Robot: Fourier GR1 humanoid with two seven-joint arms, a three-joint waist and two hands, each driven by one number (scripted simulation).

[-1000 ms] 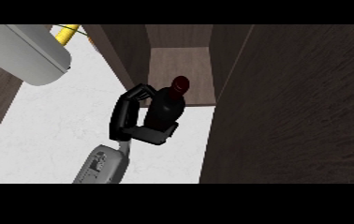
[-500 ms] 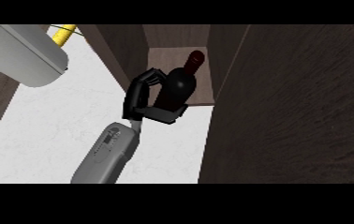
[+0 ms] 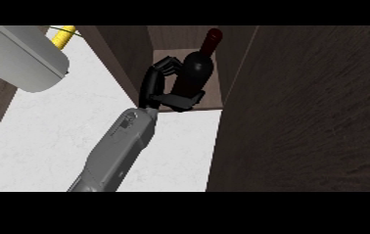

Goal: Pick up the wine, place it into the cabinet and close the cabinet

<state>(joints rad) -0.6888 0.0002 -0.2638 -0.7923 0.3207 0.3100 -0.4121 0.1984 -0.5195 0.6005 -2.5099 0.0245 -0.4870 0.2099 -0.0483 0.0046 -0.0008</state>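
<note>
The wine bottle (image 3: pixel 195 71) is dark with a dark red neck and leans with its top toward the cabinet's back. It is inside the open cabinet (image 3: pixel 130 57), just above the front of the cabinet's floor. My left hand (image 3: pixel 160 88) is shut on the bottle's lower body, fingers curled round its left side and thumb under it. The forearm (image 3: pixel 115 150) rises from the lower edge. The cabinet door (image 3: pixel 296 115) stands open at the right. My right hand does not show.
A pale grey rounded shape (image 3: pixel 29 57) fills the upper left, with a yellow object (image 3: pixel 63 35) behind it. The white counter (image 3: pixel 51 135) spreads below the cabinet. The dark wooden door takes up the whole right side.
My left hand has carried the bottle up and forward from over the counter into the cabinet opening. The forearm has stretched out further.
</note>
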